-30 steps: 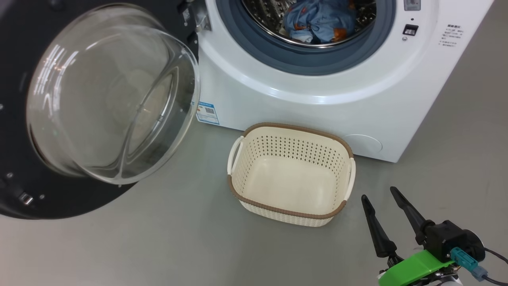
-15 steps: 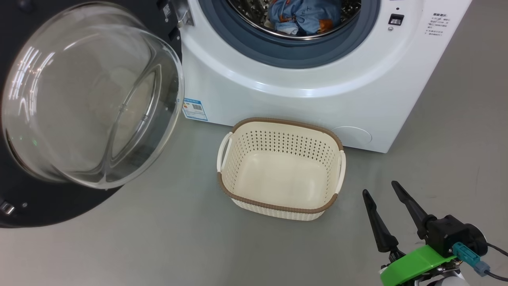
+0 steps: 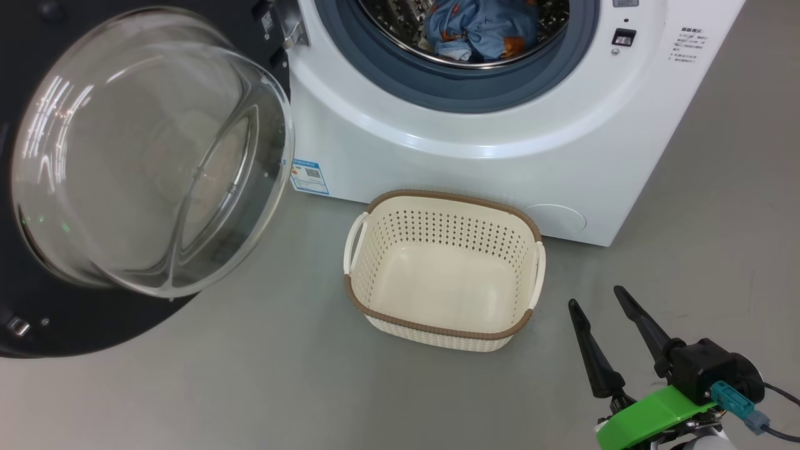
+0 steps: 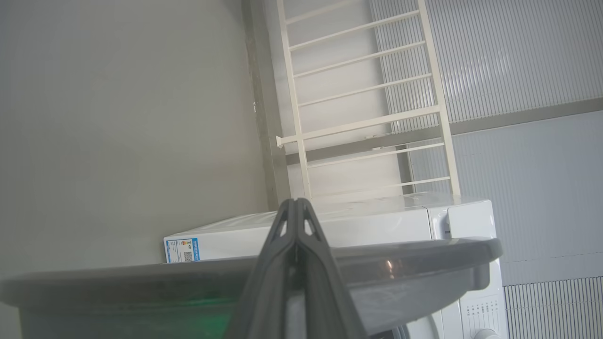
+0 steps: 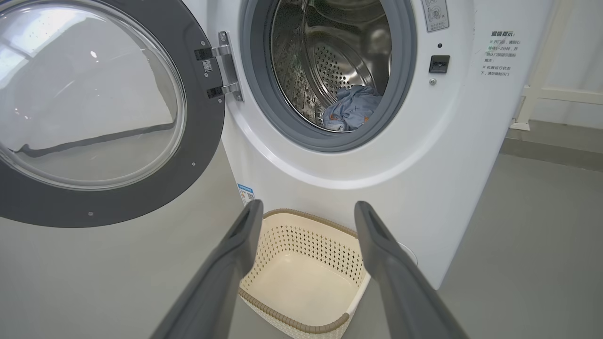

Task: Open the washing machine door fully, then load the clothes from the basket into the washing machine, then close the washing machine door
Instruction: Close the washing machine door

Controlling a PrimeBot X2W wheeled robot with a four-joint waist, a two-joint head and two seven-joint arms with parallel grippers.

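A grey floor (image 3: 250, 387) runs up to a white washing machine (image 3: 500, 162), with a white railing (image 4: 367, 122) standing behind it. The right gripper (image 3: 595, 297) hangs low over the floor, its two fingers spread wide with nothing between them. It is just to the right of the basket (image 3: 437, 329) and apart from it. The left gripper (image 4: 297, 203) has its fingers pressed flat together and holds nothing. They lie across the edge of the door (image 4: 414, 254); whether they touch it cannot be told. The basket stands empty on the floor, just in front of the washing machine. The door is swung wide to the left on its hinge (image 3: 290, 31), its glass bowl (image 3: 150, 156) bulging outward. The clothes (image 3: 478, 31), a blue bundle with orange print, lie inside the drum (image 5: 348, 52), behind the grey-blue rubber ring (image 3: 462, 94)
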